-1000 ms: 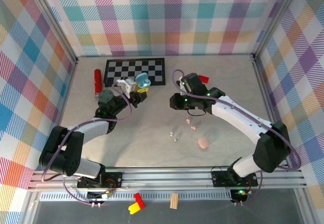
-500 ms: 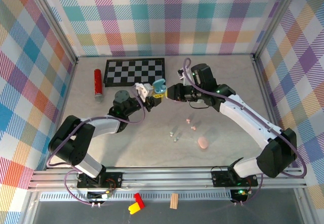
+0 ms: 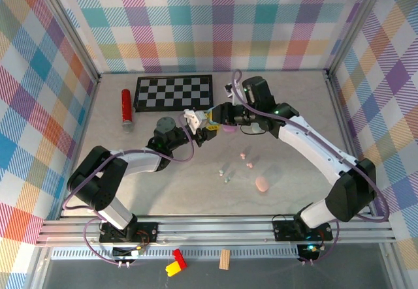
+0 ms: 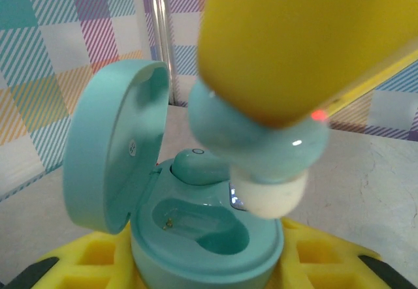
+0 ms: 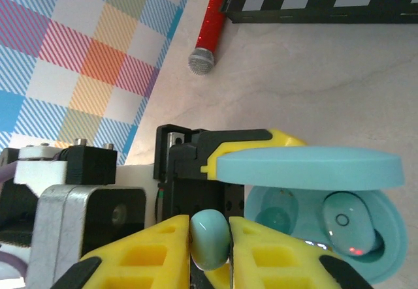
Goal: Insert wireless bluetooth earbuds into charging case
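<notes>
- Tightly, the right gripper [image 5: 209, 250] pinches a glossy, rounded teal earbud [image 5: 209, 237] between yellow plastic fingers [image 5: 150, 253].
- Just below it, the left gripper [image 4: 209, 269] clamps the smooth oval teal case [image 4: 215, 253], its lid hinged up.
- One socket holds a seated bud [image 4: 196, 165]; the other socket [image 4: 196, 227] is an open hollow.
- Farther out, tiny pastel earbuds [image 3: 247, 160] lie loose on the marbled tabletop [image 3: 294, 100].

You have the charging case [image 4: 196, 243] in the left gripper [image 3: 208, 125], in front of the checkerboard [image 3: 173, 92] and right of the microphone [image 3: 126, 108]. The seated earbud [image 5: 349, 227] lies in one socket. The held earbud [image 5: 210, 240], in the right gripper [image 5: 210, 253], hangs just above the case. Loose earbuds [image 3: 225, 174] lie nearer you.
</notes>
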